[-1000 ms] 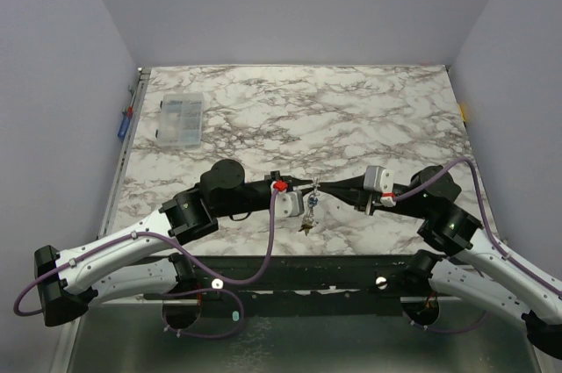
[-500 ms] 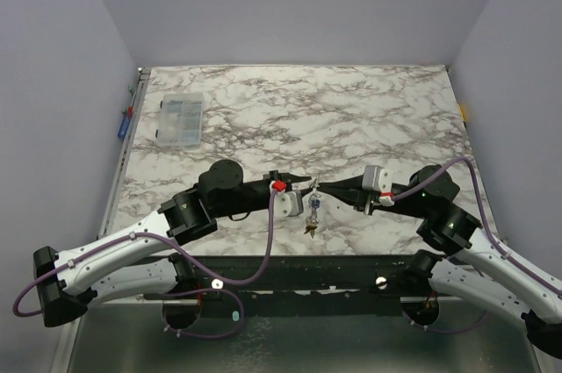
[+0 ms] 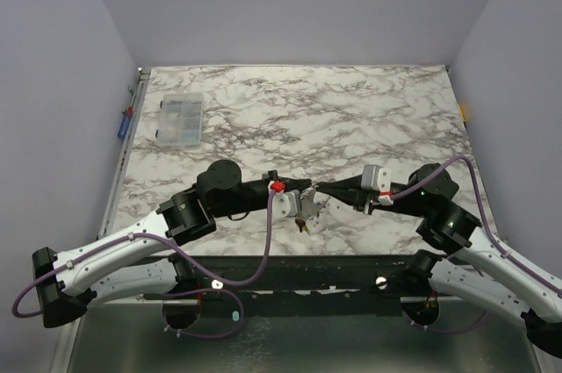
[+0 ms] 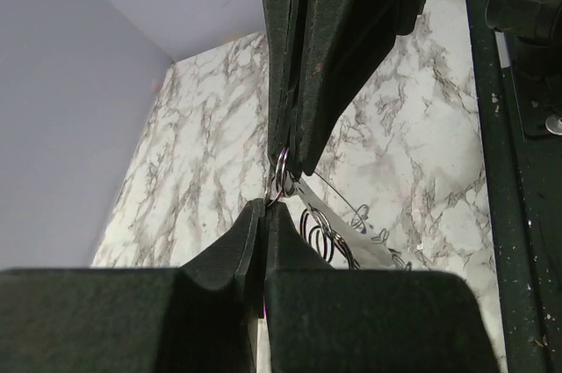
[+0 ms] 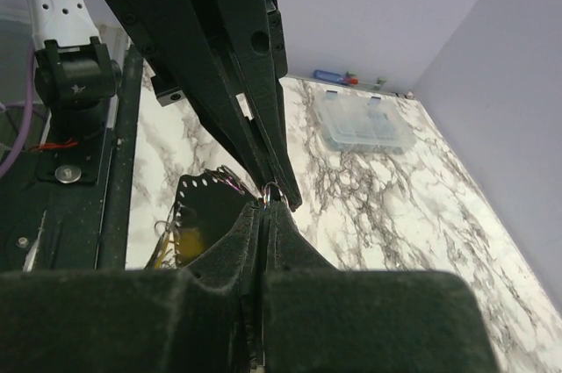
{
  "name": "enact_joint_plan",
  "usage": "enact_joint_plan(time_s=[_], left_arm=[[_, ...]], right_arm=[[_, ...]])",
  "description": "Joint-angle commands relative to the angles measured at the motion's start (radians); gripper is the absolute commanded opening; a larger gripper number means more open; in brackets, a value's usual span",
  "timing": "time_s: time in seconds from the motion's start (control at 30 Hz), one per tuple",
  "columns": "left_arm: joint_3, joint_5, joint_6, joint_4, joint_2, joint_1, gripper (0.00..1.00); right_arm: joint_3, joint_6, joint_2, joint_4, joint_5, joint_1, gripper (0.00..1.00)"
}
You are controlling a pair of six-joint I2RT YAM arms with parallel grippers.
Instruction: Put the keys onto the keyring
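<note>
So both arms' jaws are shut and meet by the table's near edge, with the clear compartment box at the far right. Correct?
One slip: the clear compartment box lies at the far left of the table, not the far right, as the top external view shows. The rest stands: both arms' jaws are shut and meet by the near edge.

The left gripper (image 3: 307, 201) and right gripper (image 3: 321, 187) meet tip to tip above the front middle of the table (image 3: 369, 118), with hardly any gap between them. The keys (image 3: 302, 221) hang just beneath, blocking passage under. The left arm (image 3: 114, 254) and right arm (image 3: 492, 263) bar the near edge. Behind, the marble lies open; the clear box (image 3: 178, 118) at far left seems the only obstacle.
</note>
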Motion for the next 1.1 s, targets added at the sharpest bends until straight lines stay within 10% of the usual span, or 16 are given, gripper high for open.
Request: enact_joint_plan(time_s=[0.0, 1.07], left_arm=[[0.021, 0.026, -0.007, -0.001, 0.008, 0.003, 0.0], [-0.143, -0.082, -0.322, 0.359, -0.015, -0.004, 0.06]], right_arm=[[0.04, -0.012, 0.002, 0.009, -0.021, 0.003, 0.01], [-0.167, 0.261, 0.089, 0.736, 0.208, 0.003, 0.01]])
